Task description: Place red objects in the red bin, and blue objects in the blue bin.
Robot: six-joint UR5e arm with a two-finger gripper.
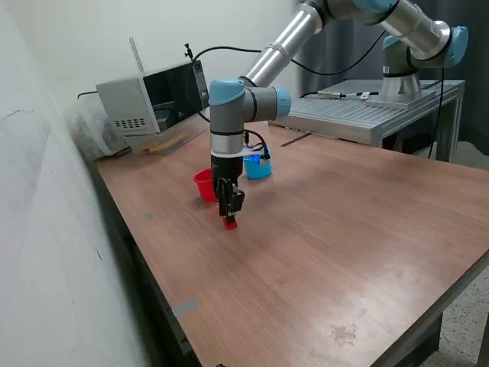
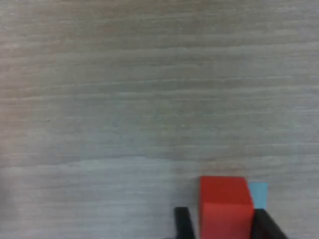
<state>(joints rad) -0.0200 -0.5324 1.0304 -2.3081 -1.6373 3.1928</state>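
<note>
Exterior view: the arm reaches down from the upper right of the frame to left of centre, where the gripper [image 1: 230, 212] points straight down at the wooden table [image 1: 344, 245]. A red cube [image 1: 230, 222] sits at its fingertips, at or just above the table surface; whether it touches the wood cannot be told. The red cup [image 1: 203, 184] stands upright just behind and toward the exterior view's left of the gripper, partly hidden by it. The light-blue cup [image 1: 258, 168] stands upright behind the wrist, toward the exterior view's right of the red cup, the two near each other but apart. A grey box-like device [image 1: 153, 98] sits at the table's far edge in the upper left. Wrist view: the red cube [image 2: 225, 206] fills the gap between the two dark fingers [image 2: 183, 223], the gripper [image 2: 224, 225] closed narrow around it. A small light-blue patch [image 2: 258, 194] shows just beside the cube; what it is cannot be told. The rest is bare wood grain [image 2: 149, 99].
</note>
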